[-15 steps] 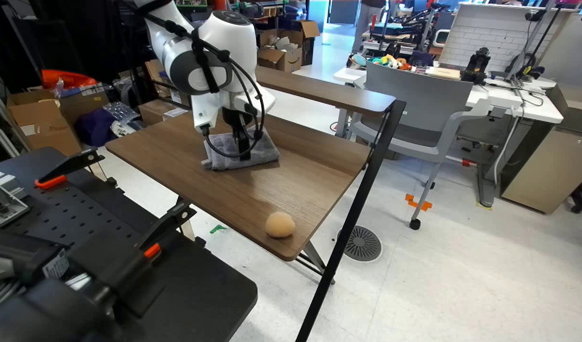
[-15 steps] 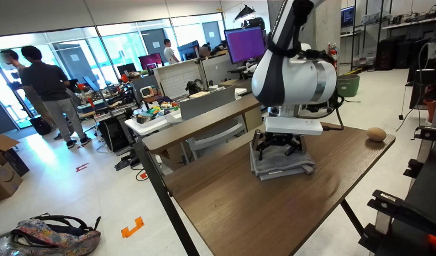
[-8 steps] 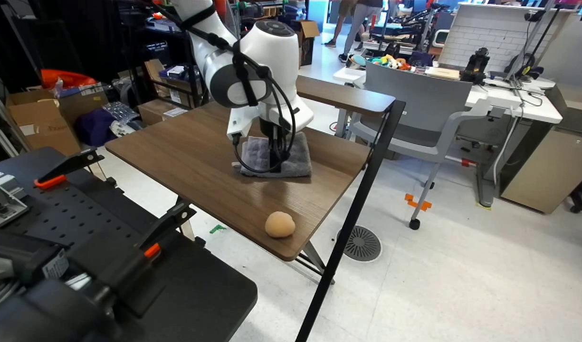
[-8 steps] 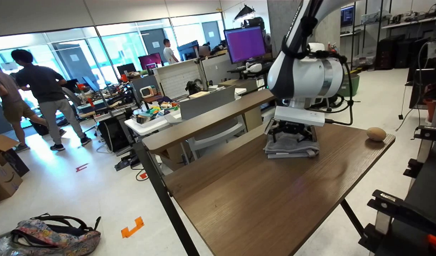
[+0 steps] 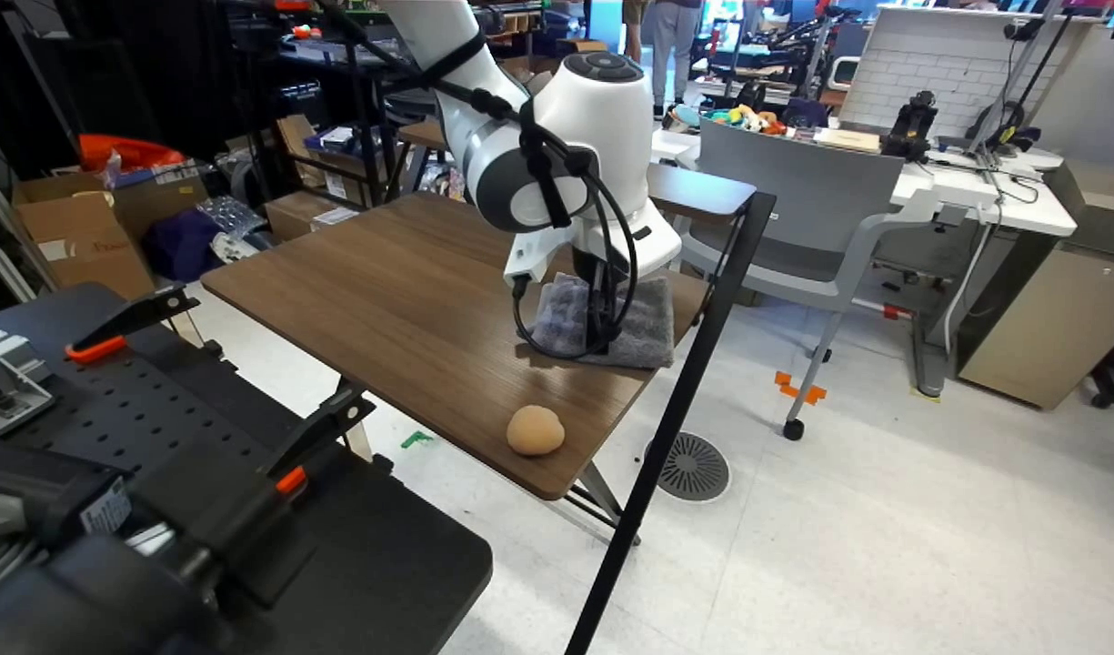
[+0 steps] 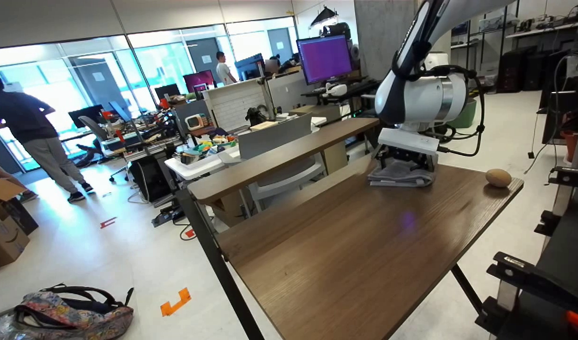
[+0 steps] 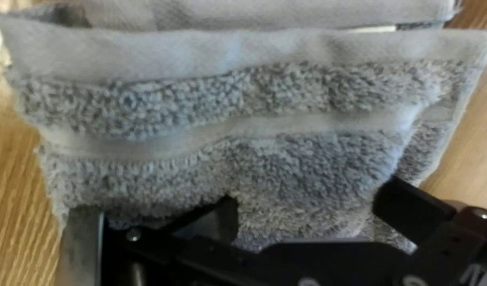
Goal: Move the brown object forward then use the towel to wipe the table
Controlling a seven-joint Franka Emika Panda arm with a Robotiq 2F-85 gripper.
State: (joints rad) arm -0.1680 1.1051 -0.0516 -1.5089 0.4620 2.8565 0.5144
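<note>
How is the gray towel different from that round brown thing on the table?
The towel is gray, but the round thing is light brown. The towel is folded flat in layers; the round thing is one plump lump. The towel is bigger than the round thing. The gripper touches the towel but not the round thing. Both are on the table.

Grey towel (image 6: 402,178) at the jaws, brown object (image 6: 498,178) near table (image 6: 345,264) corner
</note>
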